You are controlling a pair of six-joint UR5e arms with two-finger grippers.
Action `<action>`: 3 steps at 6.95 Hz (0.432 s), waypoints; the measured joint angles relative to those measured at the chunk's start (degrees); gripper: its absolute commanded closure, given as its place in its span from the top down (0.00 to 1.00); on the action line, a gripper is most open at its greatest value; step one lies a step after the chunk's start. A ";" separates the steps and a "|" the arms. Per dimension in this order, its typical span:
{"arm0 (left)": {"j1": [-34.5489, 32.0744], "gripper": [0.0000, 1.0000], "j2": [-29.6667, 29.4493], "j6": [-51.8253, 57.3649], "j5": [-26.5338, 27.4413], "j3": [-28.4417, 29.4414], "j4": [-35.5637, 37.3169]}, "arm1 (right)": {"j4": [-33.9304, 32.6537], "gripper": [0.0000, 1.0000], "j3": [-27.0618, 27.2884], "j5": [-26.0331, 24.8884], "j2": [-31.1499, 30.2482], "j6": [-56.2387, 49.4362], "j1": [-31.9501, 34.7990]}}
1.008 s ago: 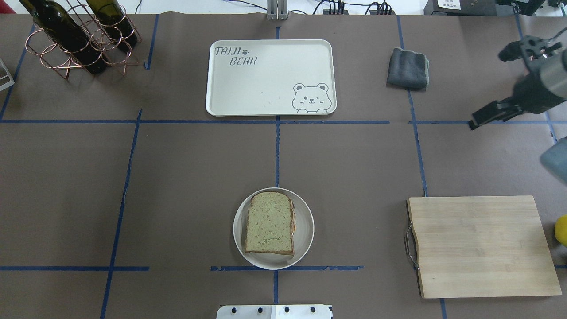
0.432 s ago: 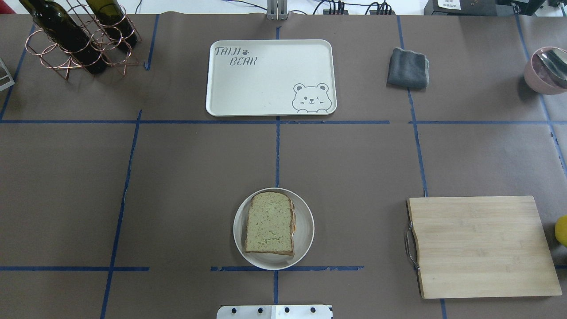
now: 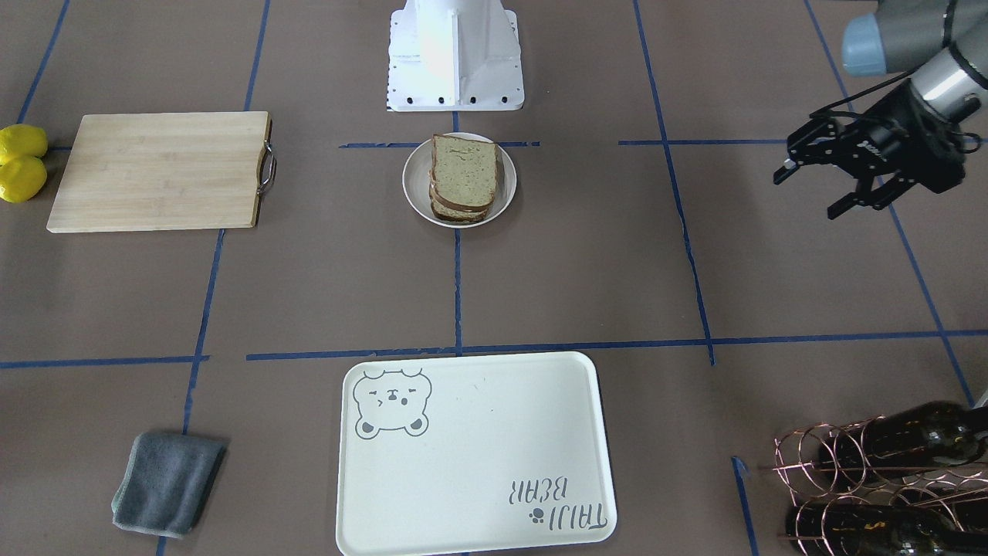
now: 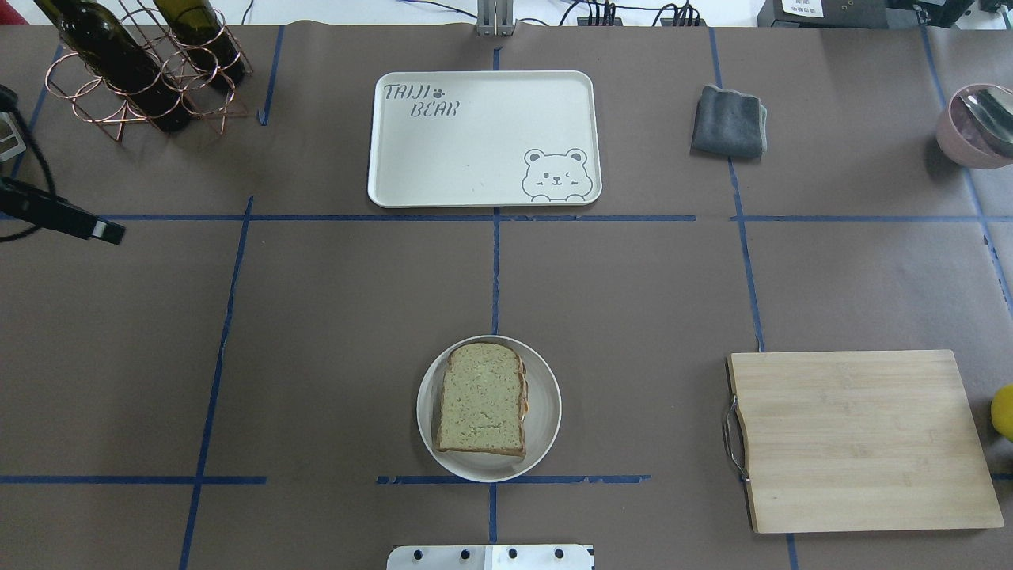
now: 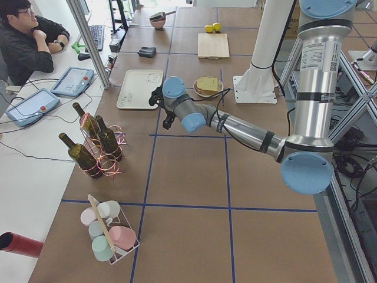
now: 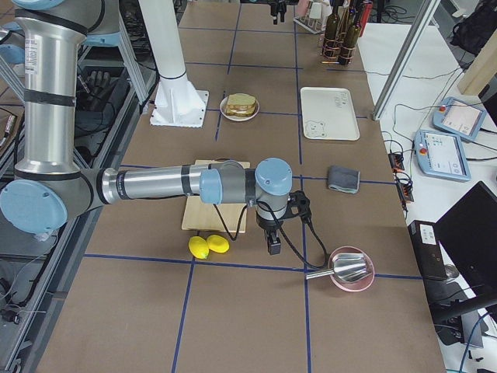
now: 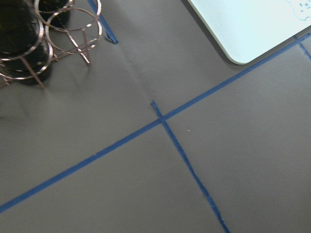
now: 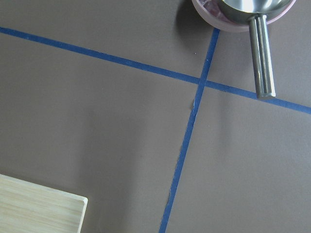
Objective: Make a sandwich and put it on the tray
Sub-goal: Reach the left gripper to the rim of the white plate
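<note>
The sandwich (image 4: 481,400), stacked speckled bread slices, sits on a small round white plate (image 4: 546,412) at the near centre of the table; it also shows in the front view (image 3: 461,174). The egg is hidden between the slices. The cream bear tray (image 4: 475,150) lies empty at the far centre. My left gripper (image 3: 806,194) is open and empty above the table's left side, far from the sandwich; one of its fingers (image 4: 79,223) shows at the overhead view's left edge. My right gripper (image 6: 273,242) shows only in the exterior right view, near the lemons; it is open.
A wooden cutting board (image 4: 863,439) lies at the near right, with two lemons (image 3: 21,162) beside it. A grey cloth (image 4: 728,120) and a pink bowl with a metal ladle (image 4: 973,123) are at the far right. A copper wine rack with bottles (image 4: 142,67) stands at the far left.
The right arm has left the overhead view at the right edge, uncovering the pink bowl. The left gripper's finger has come in at the left edge. The sandwich has not moved.
</note>
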 measured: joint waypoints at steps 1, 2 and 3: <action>8.08 1.00 -0.11 -11.94 6.45 -0.73 -4.96 | -0.04 1.00 0.02 0.01 -0.08 0.07 0.05; 16.17 0.92 -0.92 -21.56 14.02 -1.06 -8.19 | -0.01 1.00 0.03 0.03 -0.22 0.12 0.07; 23.38 0.84 -2.78 -28.56 21.66 -1.01 -9.56 | 0.03 1.00 0.03 0.01 -0.40 0.17 0.09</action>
